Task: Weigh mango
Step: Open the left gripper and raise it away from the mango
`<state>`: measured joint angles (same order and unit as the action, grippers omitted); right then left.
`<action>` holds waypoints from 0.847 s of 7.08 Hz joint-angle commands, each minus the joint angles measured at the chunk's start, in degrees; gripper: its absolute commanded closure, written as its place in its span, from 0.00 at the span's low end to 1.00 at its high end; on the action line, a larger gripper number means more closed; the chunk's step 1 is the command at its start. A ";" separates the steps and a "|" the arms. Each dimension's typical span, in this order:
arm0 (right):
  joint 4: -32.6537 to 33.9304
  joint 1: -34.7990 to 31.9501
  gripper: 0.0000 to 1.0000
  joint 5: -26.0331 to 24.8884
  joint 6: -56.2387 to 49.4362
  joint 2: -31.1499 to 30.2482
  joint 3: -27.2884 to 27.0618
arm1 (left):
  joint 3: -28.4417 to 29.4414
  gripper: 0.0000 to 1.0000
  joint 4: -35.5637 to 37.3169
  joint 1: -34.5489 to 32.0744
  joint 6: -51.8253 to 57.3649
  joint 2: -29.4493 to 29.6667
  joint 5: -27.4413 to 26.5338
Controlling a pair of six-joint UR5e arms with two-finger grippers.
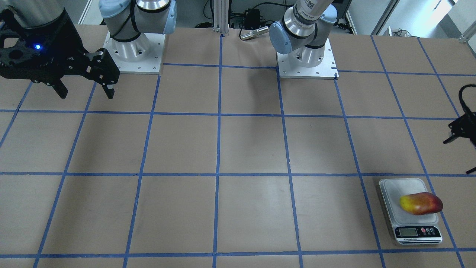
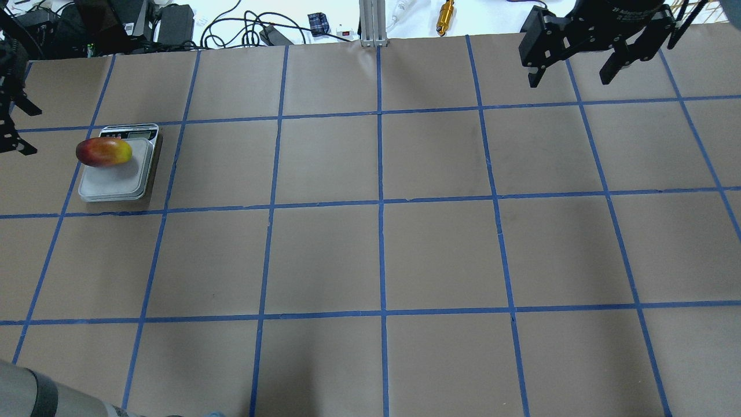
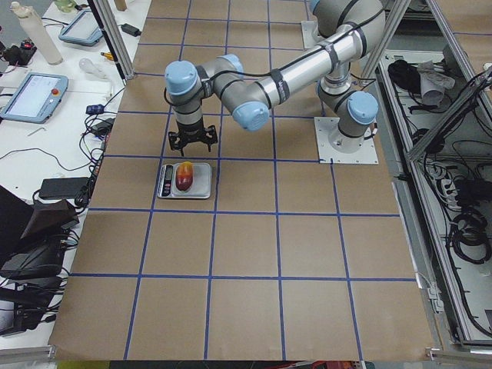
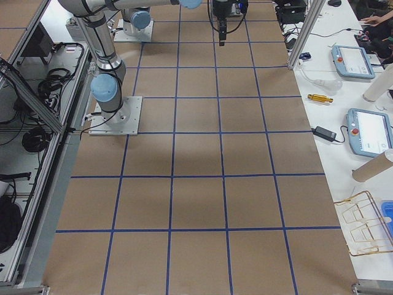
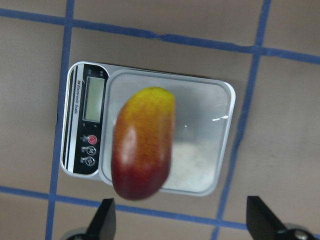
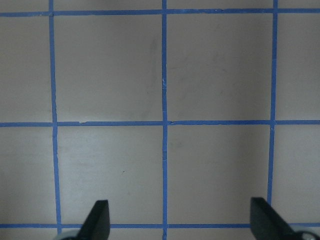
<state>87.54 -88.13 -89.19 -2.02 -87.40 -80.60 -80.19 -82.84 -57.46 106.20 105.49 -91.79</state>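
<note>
The mango (image 5: pixel 143 142), yellow at one end and red at the other, lies on the plate of a small white scale (image 5: pixel 200 125), next to its display, its red end overhanging the plate's edge. Both show at the overhead view's left: mango (image 2: pixel 104 152), scale (image 2: pixel 116 184). In the front view the mango (image 1: pixel 421 203) lies on the scale (image 1: pixel 399 186). My left gripper (image 5: pixel 181 220) hangs open and empty above and beside the scale (image 2: pixel 29 130), apart from the mango. My right gripper (image 2: pixel 569 80) is open and empty at the far right, over bare table (image 6: pixel 181 217).
Brown paper with a blue tape grid covers the table. The two arm bases (image 1: pixel 134 48) (image 1: pixel 306 56) stand at the robot's side. Cables, boxes, a brass-coloured part (image 2: pixel 446 10) and an aluminium post (image 2: pixel 370 23) lie along the far edge.
</note>
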 commanded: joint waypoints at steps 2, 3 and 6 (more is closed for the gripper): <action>0.00 -0.02 0.00 -0.02 0.00 0.04 0.00 | -1.71 0.07 -10.13 -0.28 -14.38 -11.87 -1.03; 0.00 -0.02 0.00 0.07 0.00 -0.05 0.00 | -3.55 0.07 -10.67 -0.80 -23.66 -13.98 -0.24; 0.00 -0.02 0.00 -0.02 0.00 -0.05 0.00 | -4.37 0.03 -10.59 -11.65 -49.94 -15.76 2.14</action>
<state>87.54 -88.13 -89.16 -2.02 -87.45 -80.60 -84.51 -93.47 -63.69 67.10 90.00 -89.95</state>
